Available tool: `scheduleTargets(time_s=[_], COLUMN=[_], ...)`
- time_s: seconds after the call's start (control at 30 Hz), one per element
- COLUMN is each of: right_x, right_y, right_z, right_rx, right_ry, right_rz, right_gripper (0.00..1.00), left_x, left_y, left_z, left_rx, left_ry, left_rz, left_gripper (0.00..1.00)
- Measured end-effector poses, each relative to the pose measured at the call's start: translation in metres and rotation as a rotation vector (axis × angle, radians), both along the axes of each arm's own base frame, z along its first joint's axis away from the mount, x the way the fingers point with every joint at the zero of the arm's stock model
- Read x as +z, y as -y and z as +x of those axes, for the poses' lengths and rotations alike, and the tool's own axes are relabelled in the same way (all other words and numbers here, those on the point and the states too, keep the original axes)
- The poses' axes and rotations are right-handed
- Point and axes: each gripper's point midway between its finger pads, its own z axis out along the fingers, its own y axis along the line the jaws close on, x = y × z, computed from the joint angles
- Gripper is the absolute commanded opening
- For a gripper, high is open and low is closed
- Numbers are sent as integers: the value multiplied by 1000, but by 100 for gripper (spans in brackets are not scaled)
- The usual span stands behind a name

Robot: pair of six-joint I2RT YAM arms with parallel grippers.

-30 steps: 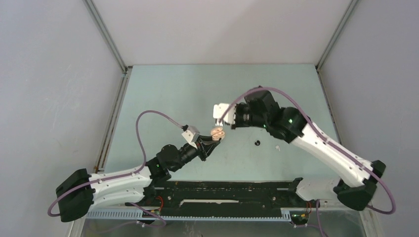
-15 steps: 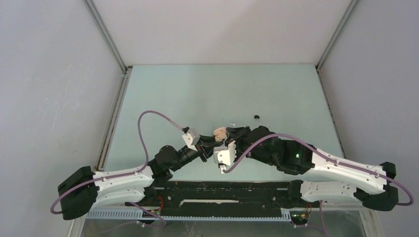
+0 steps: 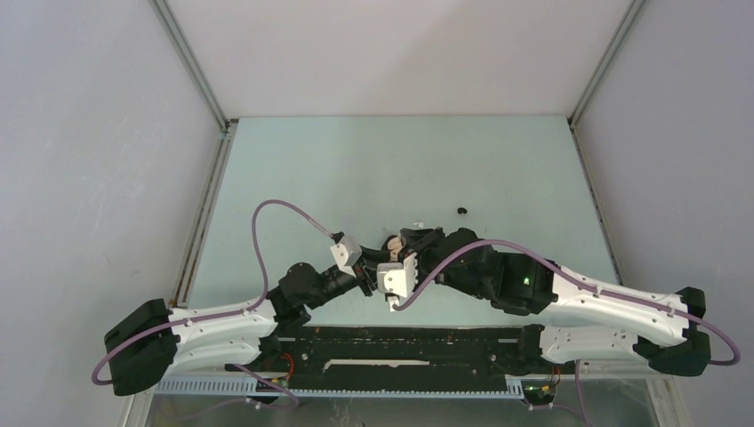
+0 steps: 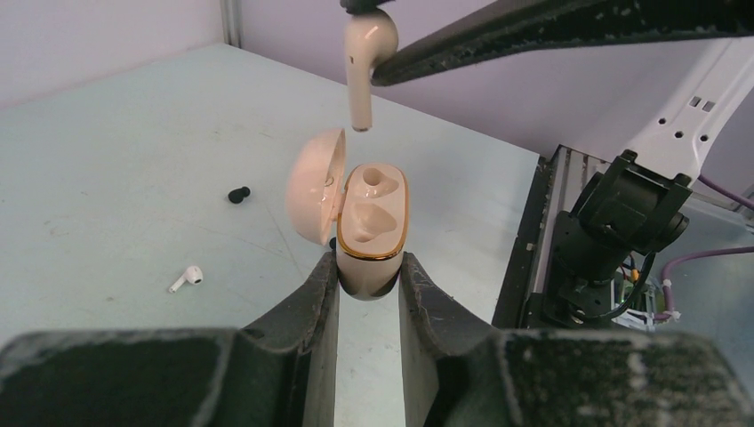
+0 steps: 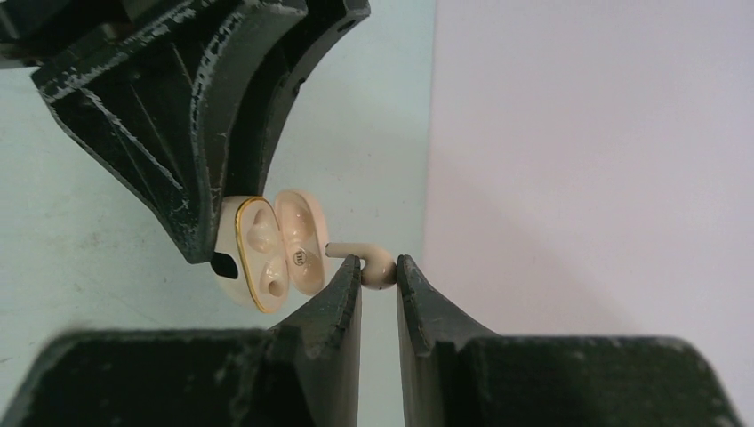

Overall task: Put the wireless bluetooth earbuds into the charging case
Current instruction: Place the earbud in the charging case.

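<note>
A beige charging case (image 4: 372, 227) with a gold rim has its lid open, and my left gripper (image 4: 369, 267) is shut on its base. Both of its sockets show empty. A beige earbud (image 4: 364, 53) hangs stem-down just above the case's far socket. My right gripper (image 5: 378, 267) is shut on the earbud's (image 5: 373, 265) head, right beside the case (image 5: 267, 253). In the top view the two grippers meet at the case (image 3: 392, 241) near the table's front middle. A white earbud (image 4: 187, 278) and a small black earbud (image 4: 237, 194) lie on the table.
The black earbud (image 3: 461, 210) lies behind the right arm, in the table's middle. The black rail (image 3: 400, 342) with the arm bases runs along the near edge. Grey walls close in the table on three sides.
The right arm has swung from the table's middle down toward the near edge, bringing the earbud next to the case. In the last half second it shifted slightly left. The left gripper still holds the case.
</note>
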Motion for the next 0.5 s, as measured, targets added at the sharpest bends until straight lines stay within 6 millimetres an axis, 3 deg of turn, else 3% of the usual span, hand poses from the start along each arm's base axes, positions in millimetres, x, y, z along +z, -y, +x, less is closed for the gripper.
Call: scheduleTargets(time_s=[0.33,0.5], right_x=[-5,-17], right_y=[-7,-7], right_z=[-14,-18], right_rx=[60,77], right_ry=[-28,-20], right_rz=[-3,-30], right_gripper=[0,0], left_x=[1,1], left_y=[0,1], left_z=[-1,-2], left_rx=[-3,-11], left_ry=[-32,-52], left_rz=[-17,-28], left_gripper=[0,0])
